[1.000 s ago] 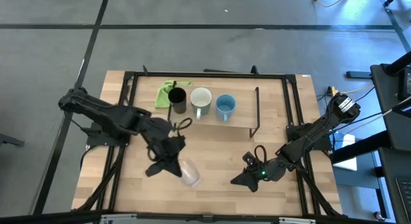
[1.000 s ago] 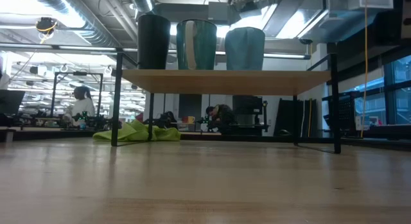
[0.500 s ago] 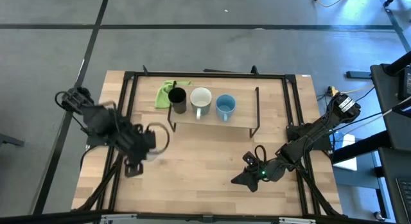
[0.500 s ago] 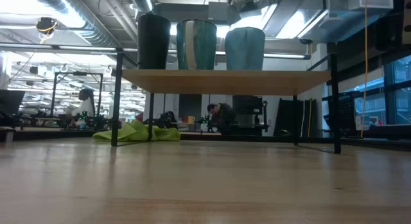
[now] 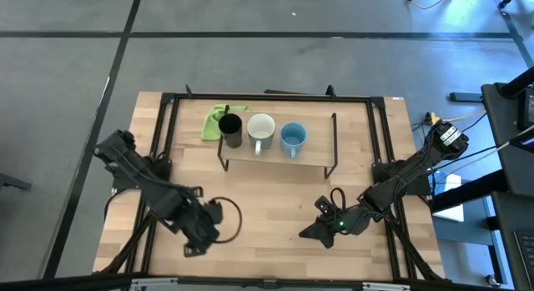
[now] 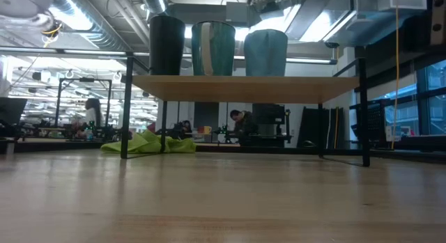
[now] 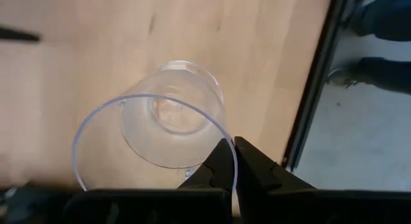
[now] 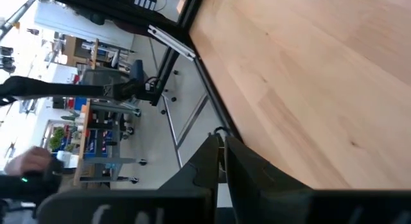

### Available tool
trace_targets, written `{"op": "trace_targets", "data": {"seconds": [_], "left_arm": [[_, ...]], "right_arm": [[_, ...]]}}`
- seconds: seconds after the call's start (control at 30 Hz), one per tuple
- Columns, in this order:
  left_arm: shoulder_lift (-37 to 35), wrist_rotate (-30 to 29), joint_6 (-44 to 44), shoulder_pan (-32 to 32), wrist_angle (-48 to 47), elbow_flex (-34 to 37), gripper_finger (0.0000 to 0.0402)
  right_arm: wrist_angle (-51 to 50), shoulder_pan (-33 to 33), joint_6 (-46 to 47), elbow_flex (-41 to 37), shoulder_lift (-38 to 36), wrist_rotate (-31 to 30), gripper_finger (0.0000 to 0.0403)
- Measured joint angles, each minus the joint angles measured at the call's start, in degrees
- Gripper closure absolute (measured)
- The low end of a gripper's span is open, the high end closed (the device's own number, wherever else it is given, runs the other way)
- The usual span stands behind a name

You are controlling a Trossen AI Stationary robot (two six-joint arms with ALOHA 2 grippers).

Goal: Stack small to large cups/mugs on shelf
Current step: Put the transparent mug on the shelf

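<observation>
**A:** How is the shelf loaded?

**B:** Three vessels are stood upright in a row on it: the black cup at one end, the white mug in the middle, the light blue mug next along. The stretch of board beyond the blue mug is left bare. In the low view the same three are seen side by side on the board, close together but apart. The green cloth is seen on the table behind the black cup.

**A:** And the clear cup?

**B:** It is pinched by its rim in the left gripper; the two fingers are pressed together on the cup's wall, as is shown in the left wrist view, where the open mouth is turned toward the camera and bare tabletop is seen through its base. In the high view the left gripper is found over the near left part of the table, well apart from the shelf.

**A:** The right gripper?

**B:** It is held up over the near right part of the table, its fingers closed together with nothing gripped.
</observation>
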State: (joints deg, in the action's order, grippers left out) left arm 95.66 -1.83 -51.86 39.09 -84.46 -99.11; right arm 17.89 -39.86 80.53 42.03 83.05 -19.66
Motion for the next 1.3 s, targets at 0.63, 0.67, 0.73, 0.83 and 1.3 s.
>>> {"op": "trace_targets", "data": {"seconds": [0.63, 0.67, 0.73, 0.83, 1.3], "left_arm": [[12.9, 4.4, 2.5, -1.9, 7.8, 0.0, 0.0401], [13.4, 4.3, 2.4, -1.8, 7.8, 0.0, 0.0401], [14.1, 4.2, 1.7, -1.5, 7.6, 0.0, 0.0401], [15.0, 3.4, -1.0, -1.3, 7.6, 0.0, 0.0401], [15.7, 4.4, -27.7, -6.0, 12.5, 0.0, 0.0401]], "right_arm": [[-9.1, 0.6, -4.8, 11.1, 0.0, -3.7, 0.0373], [-9.3, 0.6, -5.8, 11.6, 0.0, -3.9, 0.0373], [-10.0, 0.7, -6.5, 12.4, 0.0, -3.9, 0.0373], [-12.3, 0.6, -6.7, 13.3, 0.0, -4.0, 0.0373], [-15.7, 3.2, -1.0, 13.7, 0.0, -4.8, 0.0373]]}}
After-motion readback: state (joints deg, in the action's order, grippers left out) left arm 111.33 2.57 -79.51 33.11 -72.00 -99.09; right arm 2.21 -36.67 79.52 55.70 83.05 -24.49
